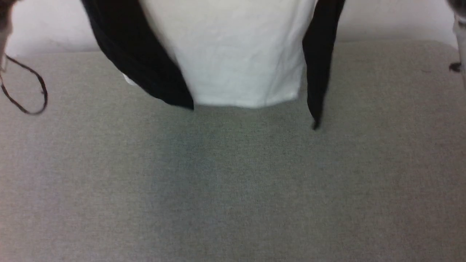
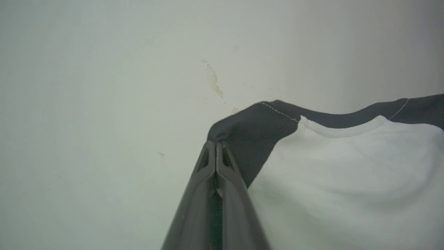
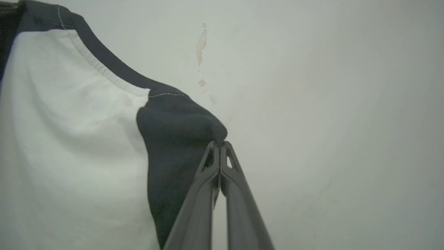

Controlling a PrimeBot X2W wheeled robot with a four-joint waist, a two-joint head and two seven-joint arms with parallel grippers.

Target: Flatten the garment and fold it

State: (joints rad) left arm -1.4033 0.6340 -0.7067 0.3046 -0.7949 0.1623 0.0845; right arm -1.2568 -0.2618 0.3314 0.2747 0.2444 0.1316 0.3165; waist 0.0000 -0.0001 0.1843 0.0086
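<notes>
The garment [image 1: 236, 54], white with black sleeves, hangs in the air above the grey table [image 1: 233, 182]; its white hem and both sleeve ends dangle just over the far part of the cloth. In the left wrist view my left gripper [image 2: 215, 143] is shut on the black shoulder of the garment [image 2: 347, 173], beside the collar. In the right wrist view my right gripper [image 3: 220, 143] is shut on the other black shoulder of the garment [image 3: 69, 139]. The shirt stretches between the two grips, facing a pale wall.
A thin black cable loop [image 1: 25, 87] hangs at the head view's left edge. A pale arm part [image 1: 460, 40] shows at the upper right edge. The pale wall [image 2: 104, 86] behind the shirt has a chipped patch [image 2: 213, 78].
</notes>
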